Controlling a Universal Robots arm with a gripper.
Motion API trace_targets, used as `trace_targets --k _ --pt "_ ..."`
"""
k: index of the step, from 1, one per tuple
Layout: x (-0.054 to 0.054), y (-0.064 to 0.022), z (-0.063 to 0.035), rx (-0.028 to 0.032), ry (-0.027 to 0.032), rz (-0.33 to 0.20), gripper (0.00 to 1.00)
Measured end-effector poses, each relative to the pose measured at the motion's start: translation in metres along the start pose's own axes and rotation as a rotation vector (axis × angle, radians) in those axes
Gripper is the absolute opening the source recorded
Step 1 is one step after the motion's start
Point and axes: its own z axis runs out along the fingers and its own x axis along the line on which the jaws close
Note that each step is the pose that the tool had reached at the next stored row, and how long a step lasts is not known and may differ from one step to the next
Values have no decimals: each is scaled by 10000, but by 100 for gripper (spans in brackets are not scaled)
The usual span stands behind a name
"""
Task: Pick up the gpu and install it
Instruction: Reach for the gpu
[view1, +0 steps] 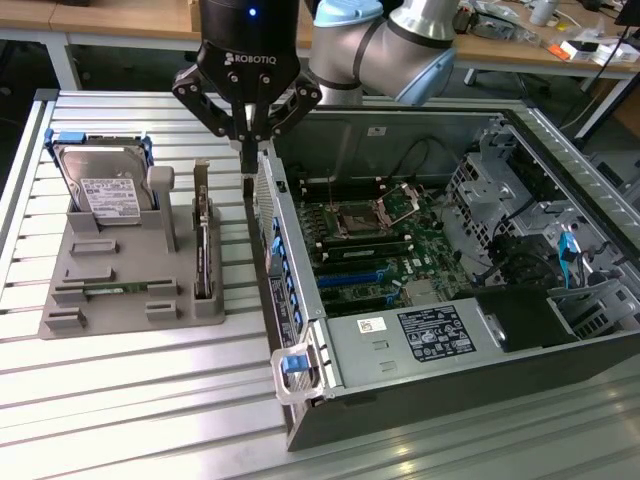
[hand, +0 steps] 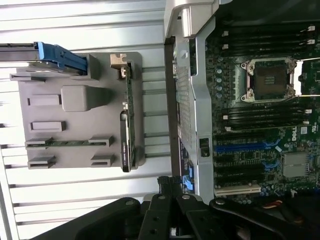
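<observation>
The gpu (view1: 203, 248) stands on its long edge in a slot of the grey holder (view1: 130, 270), green board and black shroud showing, silver bracket at its far end. In the wrist view the gpu (hand: 128, 117) is a thin upright strip along the edge of the holder (hand: 75, 100). My gripper (view1: 249, 160) hangs shut with nothing between its fingers, a little to the exterior view's right of the gpu, over the gap between the holder and the case wall. The wrist view has the gripper (hand: 169, 189) with fingers closed together.
An open computer case (view1: 300, 330) lies at the exterior view's right, motherboard (view1: 375, 240) exposed with blue slots (view1: 355, 275). A silver hard drive (view1: 105, 185) and a memory stick (view1: 115, 290) share the holder. Everything rests on a ribbed aluminium table (view1: 130, 400).
</observation>
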Motion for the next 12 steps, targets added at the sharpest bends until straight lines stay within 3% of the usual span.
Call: trace_targets --k 3,10,12 --pt "43 -4 -2 37 -1 -2 11" --pt "107 -8 -4 52 -3 -2 11" --pt "116 -12 -4 -56 6 0 11"
